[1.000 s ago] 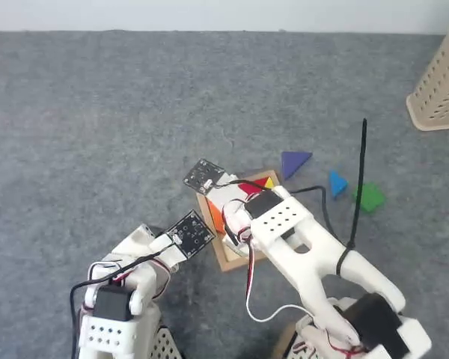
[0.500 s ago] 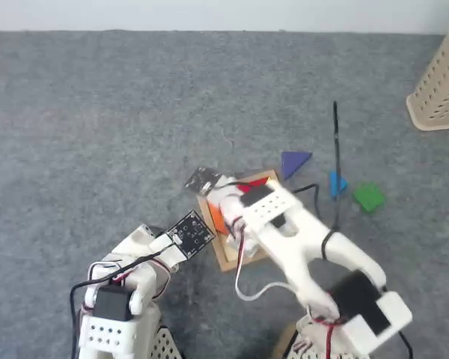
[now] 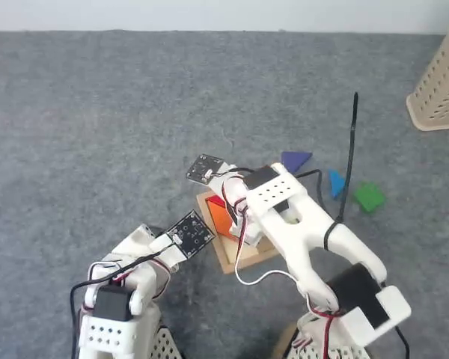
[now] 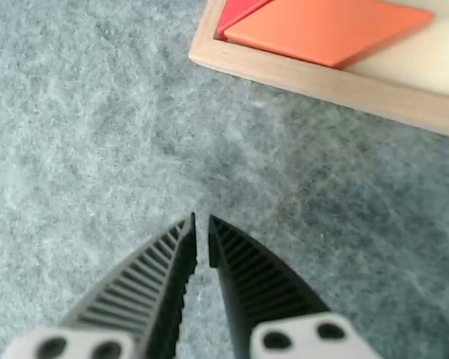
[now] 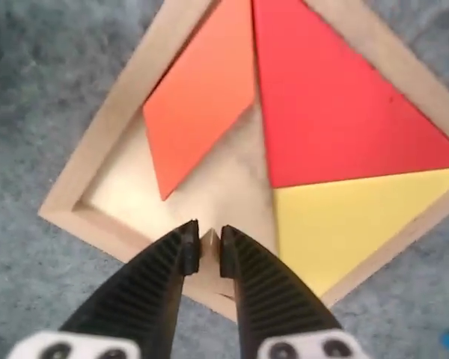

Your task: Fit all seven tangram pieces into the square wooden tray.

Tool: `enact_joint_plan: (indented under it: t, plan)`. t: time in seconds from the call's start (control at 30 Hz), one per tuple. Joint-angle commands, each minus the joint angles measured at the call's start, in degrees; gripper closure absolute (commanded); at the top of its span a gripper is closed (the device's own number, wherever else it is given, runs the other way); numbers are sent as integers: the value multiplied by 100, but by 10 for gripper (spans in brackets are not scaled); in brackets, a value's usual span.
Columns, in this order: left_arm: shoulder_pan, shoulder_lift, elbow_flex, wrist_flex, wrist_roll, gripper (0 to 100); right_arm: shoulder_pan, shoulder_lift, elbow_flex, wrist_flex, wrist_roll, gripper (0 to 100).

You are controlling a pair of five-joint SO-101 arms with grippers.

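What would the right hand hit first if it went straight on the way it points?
Probably the bare floor of the wooden tray, in the gap between the orange piece and the yellow piece. The right hand points there; depth is unclear.

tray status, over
Left claw shut, empty, over carpet beside tray. Right claw shut, empty, above tray. In tray: orange piece, red piece, yellow piece. Loose on carpet: purple piece, blue piece, green piece.

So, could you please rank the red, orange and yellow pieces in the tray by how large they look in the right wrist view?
1. Red triangle, clearly the largest.
2. The orange parallelogram and the yellow triangle look about alike, so I would not rank them.
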Motion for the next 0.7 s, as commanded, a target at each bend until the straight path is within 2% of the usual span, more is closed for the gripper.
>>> enact_joint_plan:
  t: [0.0,0.3,0.5,0.67]
  plan:
    - [-18,-97,-57,26,-62,973,57,-418,-53,171,79,991]
    - [-18,-97,-57,26,-62,973,75,-2264,1459,119,44,991]
    - [-18,-97,-57,26,-62,973,92,-2791,1908,110,-114,991]
    - [-18,-97,-57,26,-62,973,778,-2853,1960,154,-246,991]
